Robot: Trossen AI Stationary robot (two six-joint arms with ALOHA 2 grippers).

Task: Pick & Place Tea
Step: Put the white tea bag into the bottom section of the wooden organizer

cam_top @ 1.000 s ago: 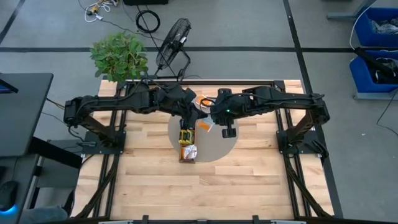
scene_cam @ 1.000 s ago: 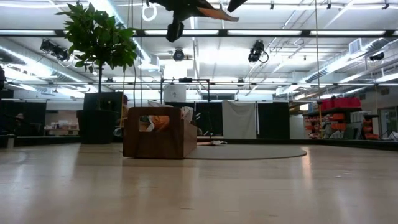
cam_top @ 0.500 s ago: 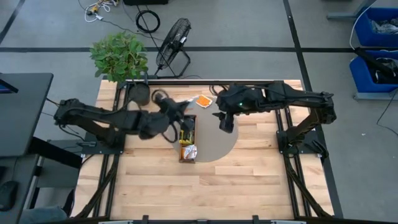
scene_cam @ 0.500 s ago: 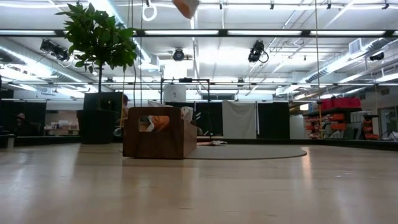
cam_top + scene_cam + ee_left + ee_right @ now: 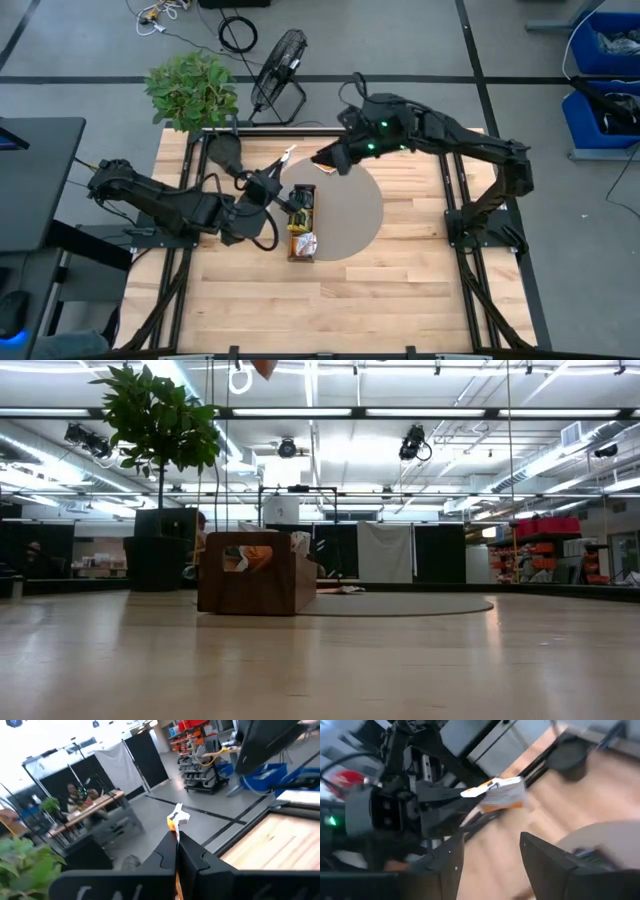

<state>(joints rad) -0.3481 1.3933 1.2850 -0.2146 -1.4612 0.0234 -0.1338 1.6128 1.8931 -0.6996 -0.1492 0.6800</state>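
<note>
1. While our left gripper [image 5: 287, 156] hangs above the table's far-left part, its fingers [image 5: 165, 857] are pinched tight on a small flat orange-and-white tea-bag sachet [image 5: 176, 817], lifted well clear of the pale wooden table [image 5: 400, 290].
2. We see our right gripper [image 5: 318, 160] just beside that sachet, near the far edge, fingers [image 5: 547, 860] spread apart and carrying nothing.
3. On the round grey mat [image 5: 355, 215] at the table's middle stands a long narrow brown wooden tray [image 5: 301, 222], with more sachets [image 5: 303, 243] tucked inside.
4. On the table's far-left corner we note a leafy green potted plant [image 5: 192, 89] and, beyond it, a black floor fan [image 5: 277, 62].
</note>
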